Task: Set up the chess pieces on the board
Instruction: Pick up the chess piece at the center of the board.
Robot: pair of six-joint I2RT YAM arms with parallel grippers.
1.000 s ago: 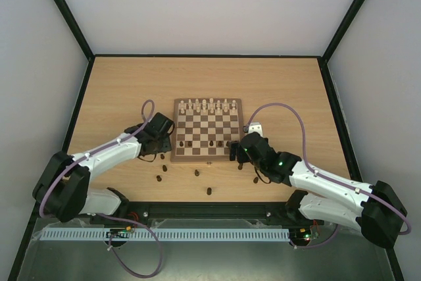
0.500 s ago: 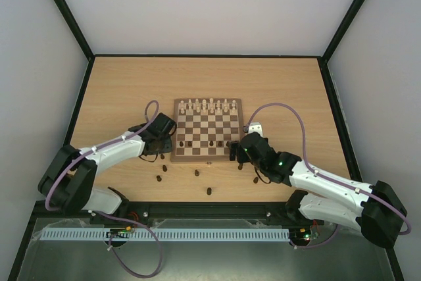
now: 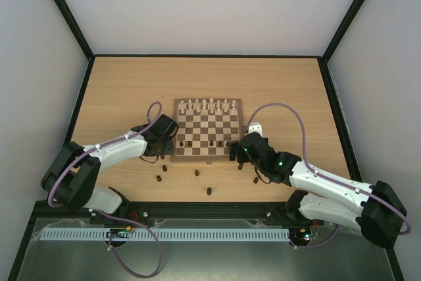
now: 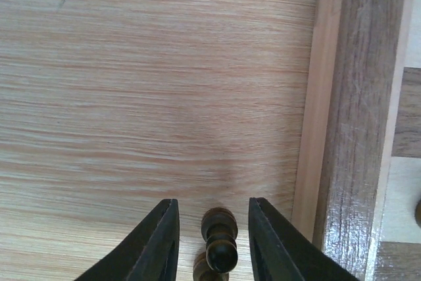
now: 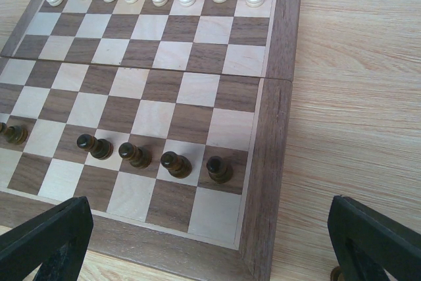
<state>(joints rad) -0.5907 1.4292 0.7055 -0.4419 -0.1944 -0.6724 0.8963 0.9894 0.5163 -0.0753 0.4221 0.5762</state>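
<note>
The board (image 3: 207, 129) lies mid-table with cream pieces (image 3: 207, 104) along its far rows and a few dark pawns (image 3: 210, 143) near its front. My left gripper (image 3: 165, 145) is open just left of the board. In the left wrist view (image 4: 213, 205) its fingers stand either side of a dark pawn (image 4: 220, 245) on the table, with a gap on both sides. My right gripper (image 3: 235, 153) is wide open and empty over the board's front right corner. Its own view (image 5: 209, 205) shows several dark pawns (image 5: 176, 164) in a row.
Several loose dark pieces (image 3: 197, 173) lie on the table in front of the board, two more near my right gripper (image 3: 256, 179). The board's border frame (image 4: 355, 129) is close to the right of my left fingers. Black enclosure rails edge the table.
My left gripper has moved a little right, toward the board's left edge. The right arm has not moved.
</note>
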